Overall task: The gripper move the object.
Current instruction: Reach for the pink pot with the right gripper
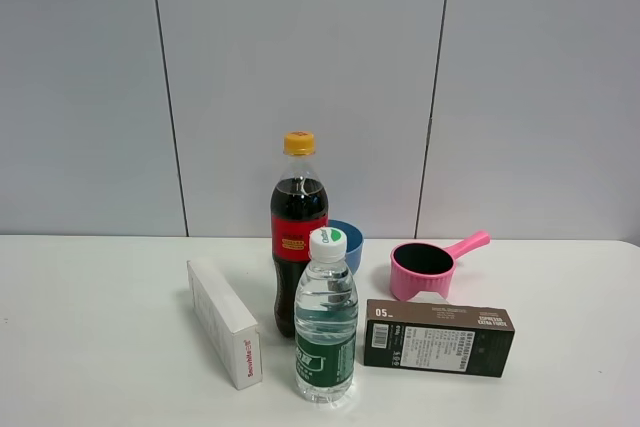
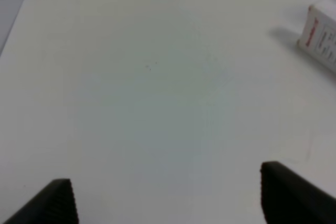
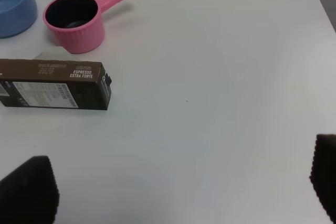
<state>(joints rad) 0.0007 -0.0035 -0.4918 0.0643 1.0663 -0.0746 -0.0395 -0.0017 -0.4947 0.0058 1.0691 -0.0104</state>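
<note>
**Both hands idle and spread, pink scoop cup untouched at back right**

Pink scoop cup stands upright on the desk, right of centre and towards the wall. Its dark inside faces up and its handle angles away to the right. The handle is free of the neighbours, so it looks like the easy grab point. Blue bowl sits just beside the cup, half hidden behind the cola bottle. It's not the target.

Right hand has its fingers spread wide with nothing between them, over bare desk, well apart from the cup. Dark box rests on a long side in front of the cup on the hand's side. Judgement: the approach goes over it or round the open side. Left hand is also spread and empty. Its view shows only bare desk and a corner of the white box. Neither arm shows in the exterior high view. Judgement: the right hand takes this one, since the cup is on its side and the move hasn't started.

Writing:
- Dark box reads "ESPRESSO EXTRA FORTE" in the right wrist view and "05" in the exterior view; the small print is unreadable.
- White box has red lettering, too blurred to read.
- Cola bottle has a red label with yellow text, illegible, and a yellow cap.
- Water bottle has a green label, illegible, and a white cap
</note>
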